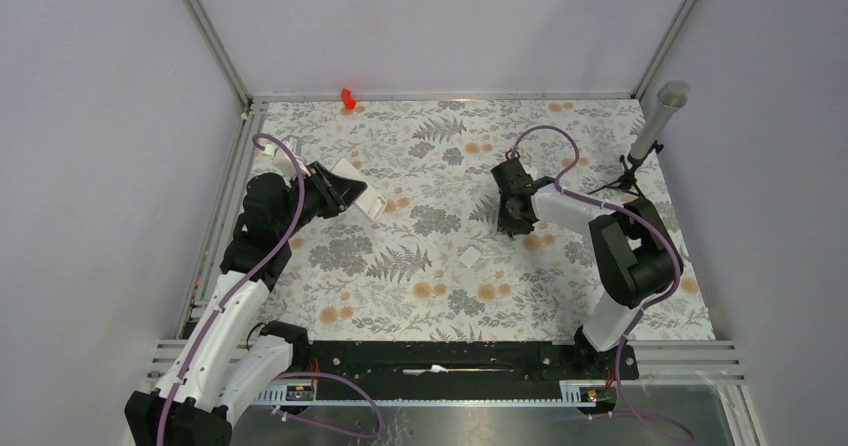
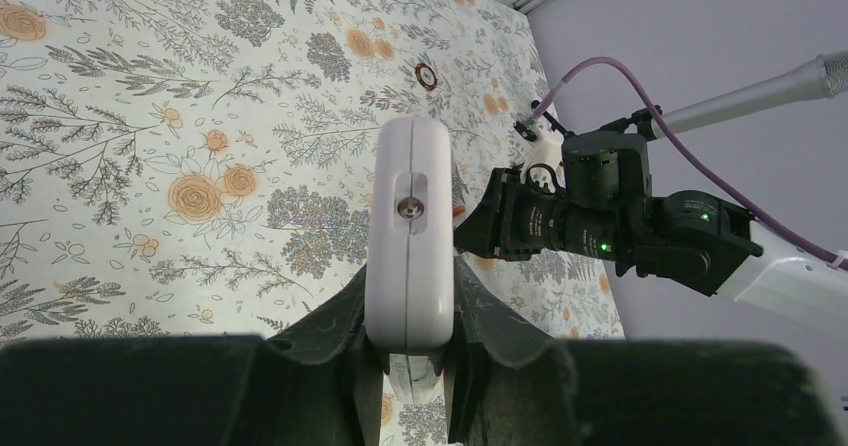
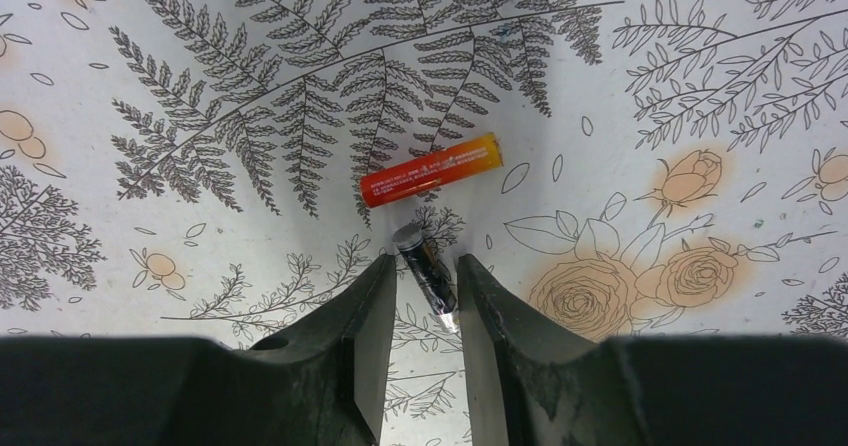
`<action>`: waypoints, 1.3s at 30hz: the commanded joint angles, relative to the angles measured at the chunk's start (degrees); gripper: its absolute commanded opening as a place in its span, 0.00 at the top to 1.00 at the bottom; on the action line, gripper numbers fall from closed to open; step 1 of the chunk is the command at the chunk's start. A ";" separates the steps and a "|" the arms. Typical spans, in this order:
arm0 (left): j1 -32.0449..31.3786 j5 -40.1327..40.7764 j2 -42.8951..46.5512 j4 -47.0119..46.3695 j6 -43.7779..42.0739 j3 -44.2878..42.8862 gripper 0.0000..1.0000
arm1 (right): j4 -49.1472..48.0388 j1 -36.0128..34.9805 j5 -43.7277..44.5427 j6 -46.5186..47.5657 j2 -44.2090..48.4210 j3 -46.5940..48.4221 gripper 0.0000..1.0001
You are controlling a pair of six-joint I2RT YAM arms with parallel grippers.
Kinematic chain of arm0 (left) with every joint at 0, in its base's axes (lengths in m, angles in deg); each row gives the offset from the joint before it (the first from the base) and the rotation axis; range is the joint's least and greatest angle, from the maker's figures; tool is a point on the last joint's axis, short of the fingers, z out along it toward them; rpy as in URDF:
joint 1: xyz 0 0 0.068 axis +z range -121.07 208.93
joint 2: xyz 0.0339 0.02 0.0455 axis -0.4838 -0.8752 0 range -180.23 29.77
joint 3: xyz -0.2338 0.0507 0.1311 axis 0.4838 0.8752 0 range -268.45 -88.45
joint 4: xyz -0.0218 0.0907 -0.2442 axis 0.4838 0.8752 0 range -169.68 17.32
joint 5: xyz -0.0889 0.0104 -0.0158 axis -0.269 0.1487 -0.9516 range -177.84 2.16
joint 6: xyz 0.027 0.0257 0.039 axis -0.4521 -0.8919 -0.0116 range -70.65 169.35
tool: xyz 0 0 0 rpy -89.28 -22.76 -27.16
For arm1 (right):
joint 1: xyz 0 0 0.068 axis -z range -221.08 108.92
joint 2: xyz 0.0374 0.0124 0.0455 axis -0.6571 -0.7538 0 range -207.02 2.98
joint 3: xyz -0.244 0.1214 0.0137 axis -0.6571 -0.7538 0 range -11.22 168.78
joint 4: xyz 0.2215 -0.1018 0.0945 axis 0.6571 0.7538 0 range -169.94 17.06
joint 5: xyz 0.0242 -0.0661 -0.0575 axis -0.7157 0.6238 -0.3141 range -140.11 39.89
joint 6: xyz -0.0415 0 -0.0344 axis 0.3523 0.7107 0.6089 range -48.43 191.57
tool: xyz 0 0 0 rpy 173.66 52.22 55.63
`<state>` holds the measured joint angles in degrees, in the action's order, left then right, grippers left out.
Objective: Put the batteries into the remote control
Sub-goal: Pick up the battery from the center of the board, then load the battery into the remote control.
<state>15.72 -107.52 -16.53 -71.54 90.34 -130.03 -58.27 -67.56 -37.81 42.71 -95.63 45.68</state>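
Note:
My left gripper [image 1: 345,191] is shut on the white remote control [image 1: 366,196] and holds it above the table at the left. In the left wrist view the remote [image 2: 408,236] shows edge-on, clamped near its middle between my fingers [image 2: 408,366]. My right gripper [image 1: 512,221] is down at the table, right of centre. In the right wrist view it [image 3: 425,296] is open around one battery [image 3: 427,271], which is dark, tilted and rests against the right finger. A second battery [image 3: 430,169], red-orange, lies flat just beyond the fingertips.
A small white flat piece [image 1: 469,257] lies mid-table. A bright red plastic piece [image 1: 347,97] sits at the back edge. A small dark ring [image 2: 427,76] lies on the cloth. A grey cylinder on a stand [image 1: 655,126] is at the back right.

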 commanded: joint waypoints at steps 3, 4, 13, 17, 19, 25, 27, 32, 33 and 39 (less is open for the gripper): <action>-0.06 -1.35 0.34 -4.25 0.05 -0.09 1.00 | 2.21 -0.81 -1.04 0.67 -0.85 0.97 0.74; -0.06 -1.36 0.29 -4.25 0.05 0.00 1.00 | 2.24 -0.85 -1.04 0.65 -0.72 0.89 0.78; -0.06 -5.11 -0.23 -7.50 0.94 0.38 1.00 | 0.05 -0.85 -2.30 -0.09 2.00 -0.21 0.96; -0.06 -10.26 -0.19 -13.21 2.60 1.75 1.00 | -2.32 -0.87 -9.19 -1.57 7.40 -1.36 0.97; -0.06 -12.96 -0.29 -17.00 4.02 2.61 1.00 | -4.04 -0.85 -14.30 -3.44 11.63 -2.30 0.98; -0.51 -14.85 -0.95 -22.74 8.63 3.95 1.00 | -11.90 -1.00 -28.86 -13.32 23.21 -5.75 1.00; -1.41 -13.48 -1.74 -23.15 10.17 4.23 1.00 | -14.48 -1.58 -31.72 -17.91 26.45 -6.81 1.00; -6.56 -4.98 -5.22 -23.35 14.14 4.80 1.00 | -17.95 -6.14 -31.05 -31.79 32.64 -8.01 1.00; -7.69 -3.33 -6.26 -24.13 14.66 5.16 1.00 | -17.81 -7.34 -29.64 -33.89 33.41 -7.93 1.00; -12.85 4.28 -13.95 -27.68 18.97 6.08 1.00 | -18.29 -9.64 -25.03 -46.69 37.40 -10.45 1.00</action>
<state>4.97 -110.25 -26.85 -92.74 105.07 -124.43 -74.07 -76.74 -65.59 7.94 -60.79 37.11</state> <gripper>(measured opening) 0.227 0.117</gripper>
